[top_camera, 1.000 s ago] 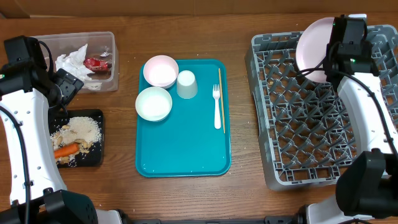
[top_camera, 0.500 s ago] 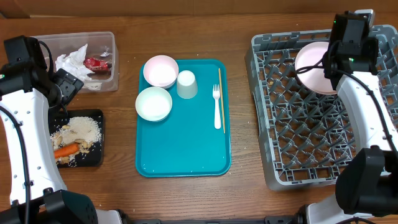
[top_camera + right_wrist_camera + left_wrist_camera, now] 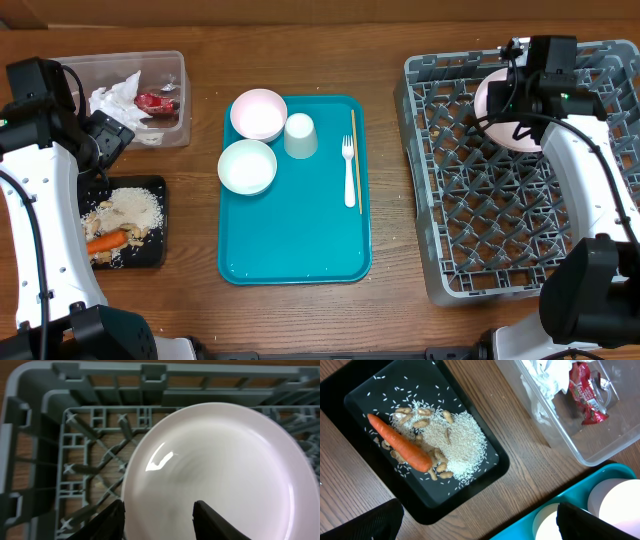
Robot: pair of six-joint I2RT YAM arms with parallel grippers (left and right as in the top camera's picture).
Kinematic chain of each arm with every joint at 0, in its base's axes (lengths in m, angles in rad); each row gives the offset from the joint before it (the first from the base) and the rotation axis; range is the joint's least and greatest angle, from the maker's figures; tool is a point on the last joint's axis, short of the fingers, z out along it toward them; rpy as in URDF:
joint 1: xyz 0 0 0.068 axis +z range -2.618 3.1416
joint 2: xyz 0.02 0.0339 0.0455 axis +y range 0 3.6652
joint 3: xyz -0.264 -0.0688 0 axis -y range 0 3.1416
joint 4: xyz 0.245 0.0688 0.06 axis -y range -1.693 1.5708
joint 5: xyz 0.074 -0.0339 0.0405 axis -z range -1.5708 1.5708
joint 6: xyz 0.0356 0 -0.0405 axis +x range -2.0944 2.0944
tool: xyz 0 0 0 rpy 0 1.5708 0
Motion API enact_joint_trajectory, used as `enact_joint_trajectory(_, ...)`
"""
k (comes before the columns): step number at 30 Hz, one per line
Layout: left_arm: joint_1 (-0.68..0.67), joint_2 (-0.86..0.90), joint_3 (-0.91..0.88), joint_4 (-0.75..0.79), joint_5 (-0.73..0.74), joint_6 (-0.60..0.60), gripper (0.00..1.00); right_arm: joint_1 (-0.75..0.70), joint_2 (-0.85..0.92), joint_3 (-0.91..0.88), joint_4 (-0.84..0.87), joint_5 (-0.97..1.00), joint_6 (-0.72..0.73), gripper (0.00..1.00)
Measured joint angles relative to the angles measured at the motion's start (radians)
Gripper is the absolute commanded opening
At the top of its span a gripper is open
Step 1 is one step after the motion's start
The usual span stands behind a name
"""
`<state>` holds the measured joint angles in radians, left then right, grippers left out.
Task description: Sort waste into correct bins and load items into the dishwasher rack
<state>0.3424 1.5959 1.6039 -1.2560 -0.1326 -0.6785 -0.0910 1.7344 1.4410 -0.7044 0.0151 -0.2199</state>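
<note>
The left end effector (image 3: 477, 510) hangs wide open above the worktop (image 3: 300, 50), at the gap between the black tray (image 3: 155, 252) and the tub (image 3: 184, 110), holding nothing. The tub, at the far left, contains crumpled paper (image 3: 115, 100) and a red wrapper (image 3: 155, 101). Just in front of it, the black tray carries the carrot (image 3: 106, 241), a heap of rice (image 3: 135, 208) and nuts (image 3: 422, 424), with the carrot lying across the nuts at the heap's edge.

In the middle, the teal tray (image 3: 300, 240) has two bowls (image 3: 258, 114) (image 3: 247, 166) one behind the other along its left side. The cup (image 3: 301, 136) stands just right of them, and the fork (image 3: 349, 172) lies alongside the stick (image 3: 354, 135).

On the right, the plate (image 3: 492, 110) lies tilted in the far part of the rack (image 3: 500, 220). The right end effector (image 3: 159, 505) is over the plate's near edge, fingers partly apart and not clamping it.
</note>
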Motion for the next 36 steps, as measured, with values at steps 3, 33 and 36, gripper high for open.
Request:
enact_joint_trajectory(3,0.000,0.000,0.000,0.000,0.000,0.000,1.00,0.000,0.008,0.000,-0.019,-0.062,0.002,0.47)
enact_joint_trajectory(33,0.000,0.000,0.000,0.000,0.000,0.000,1.00,0.005,0.131,0.120,-0.155,-0.036,0.053,0.04)
enact_joint_trajectory(36,0.000,0.000,0.000,0.000,0.000,0.000,1.00,0.005,0.131,0.214,-0.230,-0.040,0.081,0.04)
